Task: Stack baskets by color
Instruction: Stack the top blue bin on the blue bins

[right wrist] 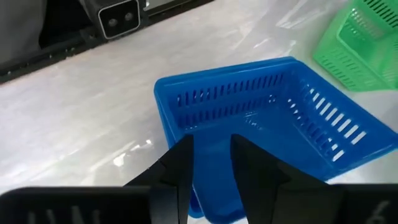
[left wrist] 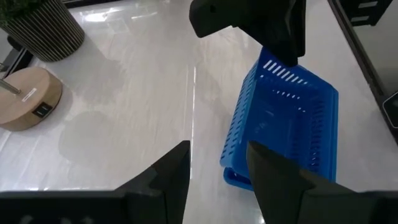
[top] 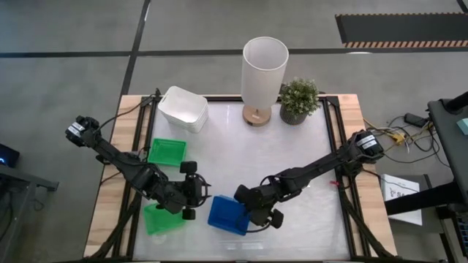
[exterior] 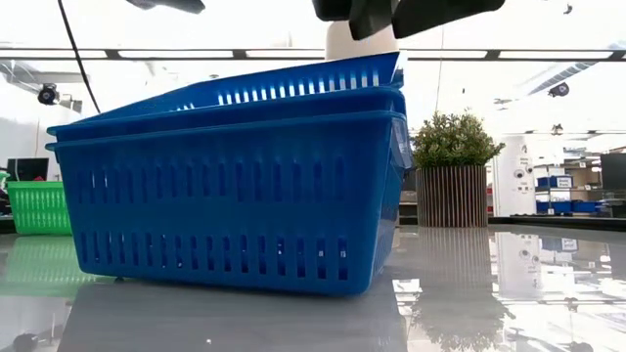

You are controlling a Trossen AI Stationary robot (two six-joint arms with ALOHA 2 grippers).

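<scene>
We see the blue baskets (top: 227, 215) as nested rectangular plastic trays with slotted walls and perforated bottoms; in the low view (exterior: 235, 186) three rims show one above the other, the top one tilted. The stack sits directly beneath the right claw (top: 257, 217), whose fingers (right wrist: 180, 165) stand slightly apart, hovering above the top basket without clamping it. The left claw (top: 191, 191) is just beside the stack on its other side, fingers (left wrist: 168, 177) apart and holding nothing. One green basket (top: 162, 218) lies just beside the left claw toward the table's near edge, and another green one (top: 167, 151) lies behind that claw, both of glossy slotted plastic. The white baskets (top: 183, 108) sit well beyond the left claw at the far corner, smooth-walled and nested. The table (top: 292, 161) is a glossy, reflective white sheet in a wood frame. A white cylindrical lamp (top: 264, 69) on a round wooden base and a potted plant (top: 298, 98) in a ribbed pot stand at the far edge.
</scene>
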